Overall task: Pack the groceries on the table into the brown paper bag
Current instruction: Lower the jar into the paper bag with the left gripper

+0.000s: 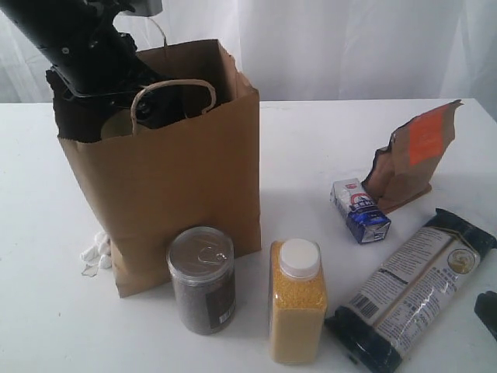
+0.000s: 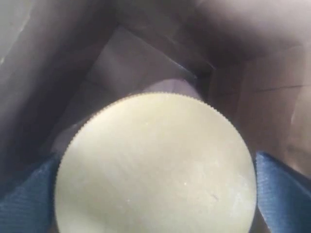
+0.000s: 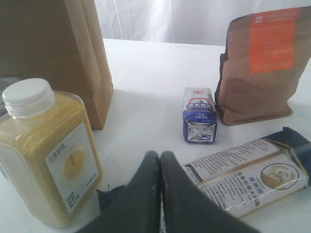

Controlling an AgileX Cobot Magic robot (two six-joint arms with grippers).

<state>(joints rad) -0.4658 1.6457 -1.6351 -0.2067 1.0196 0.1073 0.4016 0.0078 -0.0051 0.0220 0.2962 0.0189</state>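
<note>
The left claw [image 2: 155, 206] is reaching down into the brown paper bag [image 1: 178, 163]. Its blue pads [image 2: 29, 199] are standing wide either side of the clear olive-lidded jar [image 2: 155, 165], though I cannot tell whether it is gripping or letting go. The right claw [image 3: 160, 160] is lying pinched closed and empty beside the long dark-blue packet [image 3: 252, 174], probably waiting its turn. The other groceries are sitting on the tabletop [image 1: 311, 132].

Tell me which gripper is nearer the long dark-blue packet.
Right. The right gripper, shut, is close beside the long dark-blue packet; the left gripper is far off, down inside the brown paper bag.
</note>
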